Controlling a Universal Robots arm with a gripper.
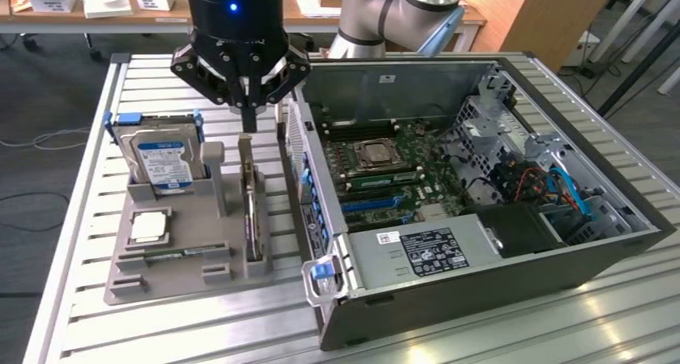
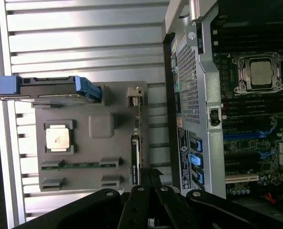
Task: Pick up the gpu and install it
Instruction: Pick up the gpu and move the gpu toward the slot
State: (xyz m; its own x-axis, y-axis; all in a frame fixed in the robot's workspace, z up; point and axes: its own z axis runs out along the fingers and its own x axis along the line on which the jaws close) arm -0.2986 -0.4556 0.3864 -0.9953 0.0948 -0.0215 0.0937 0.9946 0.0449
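Basically hovering over gpu (image 1: 251, 213) with gripper (image 1: 250, 125) jaws pinched shut, contact unclear. Parked upright on edge in grey holder (image 1: 170, 278) for easy top-down grab, beside open case (image 1: 457, 308).

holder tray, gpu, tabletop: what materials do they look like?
Holder tray: probably matte grey plastic; uniform dull surface, no glints.
Gpu: dark circuit board, with a greyish metal edge showing a slight sheen.
Tabletop: likely aluminium slats; pale satin sheen, straight grooves.
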